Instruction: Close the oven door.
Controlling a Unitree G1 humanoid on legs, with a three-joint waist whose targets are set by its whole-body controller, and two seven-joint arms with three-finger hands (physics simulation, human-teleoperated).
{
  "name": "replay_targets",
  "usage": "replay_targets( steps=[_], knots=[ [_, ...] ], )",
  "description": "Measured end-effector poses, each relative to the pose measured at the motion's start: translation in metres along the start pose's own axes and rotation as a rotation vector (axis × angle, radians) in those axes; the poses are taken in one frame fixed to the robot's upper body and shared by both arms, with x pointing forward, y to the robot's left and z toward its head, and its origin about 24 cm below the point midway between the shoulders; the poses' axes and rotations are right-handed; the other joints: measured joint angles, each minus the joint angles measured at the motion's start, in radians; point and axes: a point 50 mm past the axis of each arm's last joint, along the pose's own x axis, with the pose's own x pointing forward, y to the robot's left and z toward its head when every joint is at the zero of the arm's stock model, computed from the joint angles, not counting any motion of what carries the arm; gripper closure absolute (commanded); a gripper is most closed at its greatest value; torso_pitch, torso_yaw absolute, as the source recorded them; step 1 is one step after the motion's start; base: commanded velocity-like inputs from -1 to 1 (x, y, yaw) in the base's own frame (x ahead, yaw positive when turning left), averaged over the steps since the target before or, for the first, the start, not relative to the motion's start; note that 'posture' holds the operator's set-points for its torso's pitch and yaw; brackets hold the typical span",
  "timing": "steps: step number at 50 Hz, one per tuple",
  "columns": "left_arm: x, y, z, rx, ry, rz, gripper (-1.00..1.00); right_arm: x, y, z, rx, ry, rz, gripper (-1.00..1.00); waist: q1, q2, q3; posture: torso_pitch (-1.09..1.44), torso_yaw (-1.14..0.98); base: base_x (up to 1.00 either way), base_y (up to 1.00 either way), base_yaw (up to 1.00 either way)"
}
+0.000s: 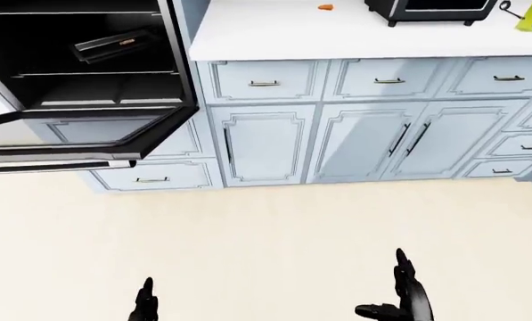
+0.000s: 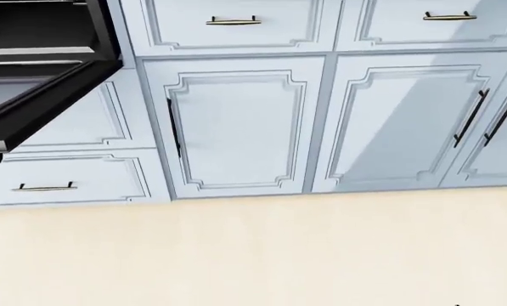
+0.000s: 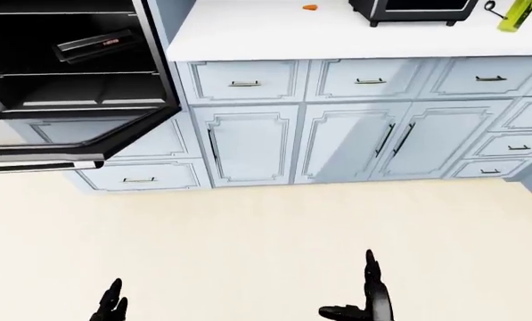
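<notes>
The oven door (image 1: 79, 137) hangs dropped open and level, its long edge running left to right, well up and to the left of the left hand (image 1: 144, 304), the nearer one, which like the right hand (image 1: 406, 297) holds nothing, fingers loosely spread.

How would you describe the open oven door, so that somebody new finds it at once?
Start at the white countertop over the pale blue cabinets. Left of it, in the left-eye view, stands a black oven. Its door hangs down flat, the only black, glass-panelled flap among pale fronts.
</notes>
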Motion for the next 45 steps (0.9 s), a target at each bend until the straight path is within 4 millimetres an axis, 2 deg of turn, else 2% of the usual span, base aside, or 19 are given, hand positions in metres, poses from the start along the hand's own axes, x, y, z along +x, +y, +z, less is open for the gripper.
replay_targets(
  steps=[6, 15, 18, 20, 22, 23, 24, 26, 28, 32, 37, 40, 41, 42, 43, 45],
  knots=[
    [-0.004, 0.008, -0.005, -0.001, 0.029, 0.036, -1.0, -0.006, -0.002, -0.008, -0.02, 0.034, 0.0, -1.0, 0.001, -0.002, -0.003, 0.0, 0.0, 0.0, 0.0, 0.0],
    [-0.011, -0.009, -0.018, 0.0, 0.062, 0.001, -1.0, -0.011, -0.002, -0.015, -0.002, 0.073, -0.011, -1.0, -0.007, 0.002, -0.011, 0.0, 0.0, 0.0, 0.12, 0.0],
    [-0.012, -0.008, -0.018, 0.001, 0.061, 0.0, -1.0, -0.012, -0.004, -0.016, 0.003, 0.075, -0.02, -1.0, -0.006, 0.004, -0.018, 0.0, 0.0, 0.0, 0.28, 0.0],
    [-0.011, -0.005, -0.016, 0.001, 0.053, 0.007, -1.0, -0.011, -0.005, -0.015, 0.004, 0.068, -0.023, -1.0, -0.003, 0.024, -0.017, 0.0, 0.0, 0.0, 0.27, 0.0],
    [-0.01, -0.004, -0.015, 0.0, 0.046, 0.012, -1.0, -0.009, -0.006, -0.012, 0.004, 0.054, -0.027, -1.0, -0.001, 0.062, -0.015, 0.0, 0.0, 0.0, 0.28, 0.0],
    [-0.009, -0.002, -0.014, 0.002, 0.044, 0.016, -1.0, -0.008, -0.005, -0.011, 0.007, 0.048, -0.027, -1.0, 0.003, 0.07, -0.015, 0.0, 0.0, 0.0, 0.27, 0.0],
    [-0.009, 0.001, -0.012, 0.004, 0.043, 0.024, -1.0, -0.008, -0.002, -0.011, 0.013, 0.051, -0.019, -1.0, 0.008, 0.062, -0.011, 0.0, 0.0, 0.0, 0.27, 0.0],
    [-0.009, 0.004, -0.012, 0.001, 0.044, 0.039, -1.0, -0.01, 0.004, -0.015, 0.014, 0.068, 0.006, -1.0, 0.01, 0.066, -0.009, 0.0, 0.0, 0.0, 0.28, 0.0],
    [-0.009, 0.005, -0.011, -0.001, 0.041, 0.044, -1.0, -0.012, 0.005, -0.018, 0.012, 0.085, 0.017, -1.0, 0.008, 0.058, -0.009, 0.0, 0.0, 0.0, 0.28, 0.0],
    [-0.007, 0.003, -0.01, -0.003, 0.038, 0.037, -1.0, -0.012, 0.0, -0.017, 0.013, 0.087, 0.0, -1.0, 0.002, 0.02, -0.002, 0.0, 0.0, 0.0, 0.28, 0.0],
    [-0.008, 0.001, -0.013, 0.0, 0.056, 0.026, -1.0, -0.009, -0.002, -0.013, 0.015, 0.065, -0.014, -1.0, 0.001, -0.027, -0.005, 0.0, 0.0, 0.0, 0.27, 0.0],
    [-0.008, 0.004, -0.012, 0.001, 0.054, 0.032, -1.0, -0.009, 0.0, -0.013, 0.013, 0.064, -0.005, -1.0, 0.0, -0.065, -0.007, 0.0, 0.0, 0.0, 0.27, 0.0],
    [-0.008, 0.003, -0.012, -0.001, 0.049, 0.032, -1.0, -0.009, -0.001, -0.014, 0.009, 0.065, -0.005, -1.0, -0.004, -0.069, -0.009, 0.0, 0.0, 0.0, 0.27, 0.0],
    [-0.008, -0.001, -0.013, -0.006, 0.051, 0.025, -1.0, -0.01, -0.003, -0.014, 0.005, 0.068, -0.012, -1.0, -0.01, -0.054, -0.005, 0.0, 0.0, 0.0, 0.27, 0.0],
    [-0.009, -0.003, -0.015, -0.006, 0.059, 0.016, -1.0, -0.011, -0.004, -0.016, 0.006, 0.076, -0.019, -1.0, -0.013, -0.05, -0.005, 0.0, 0.0, 0.0, 0.27, 0.0],
    [-0.011, -0.006, -0.019, -0.003, 0.077, 0.002, -1.0, -0.014, -0.005, -0.02, 0.008, 0.095, -0.027, -1.0, -0.015, -0.054, -0.013, 0.0, 0.0, 0.0, 0.27, 0.0]
  ],
)
